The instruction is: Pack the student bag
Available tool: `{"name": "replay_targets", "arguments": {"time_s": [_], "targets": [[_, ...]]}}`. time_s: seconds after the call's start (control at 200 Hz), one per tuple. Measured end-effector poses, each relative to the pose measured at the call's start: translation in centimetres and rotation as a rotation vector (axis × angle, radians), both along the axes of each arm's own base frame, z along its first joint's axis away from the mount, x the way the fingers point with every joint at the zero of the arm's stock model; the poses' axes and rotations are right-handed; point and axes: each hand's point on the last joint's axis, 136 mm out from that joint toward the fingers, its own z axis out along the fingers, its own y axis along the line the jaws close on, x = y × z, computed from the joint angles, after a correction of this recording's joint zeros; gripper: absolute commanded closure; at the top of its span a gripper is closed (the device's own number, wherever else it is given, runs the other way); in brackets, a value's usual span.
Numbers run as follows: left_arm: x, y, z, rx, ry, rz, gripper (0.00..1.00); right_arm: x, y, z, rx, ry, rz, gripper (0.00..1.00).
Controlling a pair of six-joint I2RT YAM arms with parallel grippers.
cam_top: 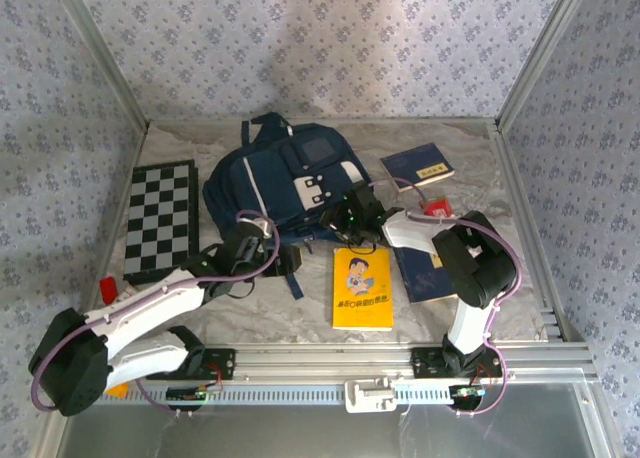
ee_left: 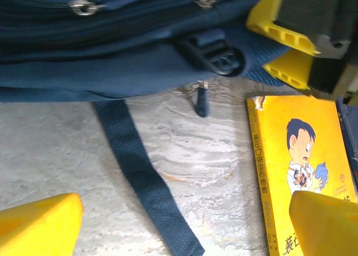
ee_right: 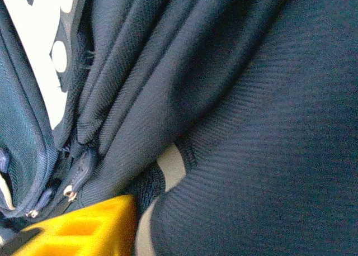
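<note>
The student bag [cam_top: 275, 178] lies flat on the surface [cam_top: 285, 316]. Its lower edge is just ahead of the left gripper [cam_top: 288, 259] and pressed against the right gripper [cam_top: 352, 218]. The left gripper is released, with its fingers spread wide. A loose strap [ee_left: 140, 178] runs between them and a dangling pull tab [ee_left: 201, 102] hangs just ahead. The right gripper is buried in navy folds, and we cannot tell whether it has pinched anything.

The risks we see:
- **Wrong grasp on the right:** it may catch only a fold of outer cloth, not a zipper, so pulling would drag the whole bag.
- **Bag sliding:** a dragged bag could ride over the yellow book [ee_left: 279, 155], which sits just to the right of the left gripper.
- **Wrong grasp on the left:** closing where it stands, it would likely seize the strap rather than the tab.
</note>
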Motion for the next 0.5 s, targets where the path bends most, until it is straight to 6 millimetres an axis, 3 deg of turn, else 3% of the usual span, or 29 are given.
{"name": "replay_targets", "arguments": {"time_s": [0.09,0.215,0.355,0.5], "targets": [[-0.1,-1.2,0.0,0.023,-0.024,-0.035,0.16,0.3,0.1,0.2,0.024,0.004,-0.016,0.82],[-0.3,-2.3,-0.7,0.066,-0.038,-0.063,0.23,0.6,0.3,0.9,0.059,0.001,-0.033,0.93],[-0.5,-3.7,-1.8,0.131,-0.046,-0.091,0.24,0.7,0.4,2.4,0.091,-0.009,-0.049,1.00],[-0.2,-5.3,-2.4,0.177,-0.068,-0.102,0.25,0.6,0.3,4.3,0.125,-0.022,-0.067,1.00]]}}
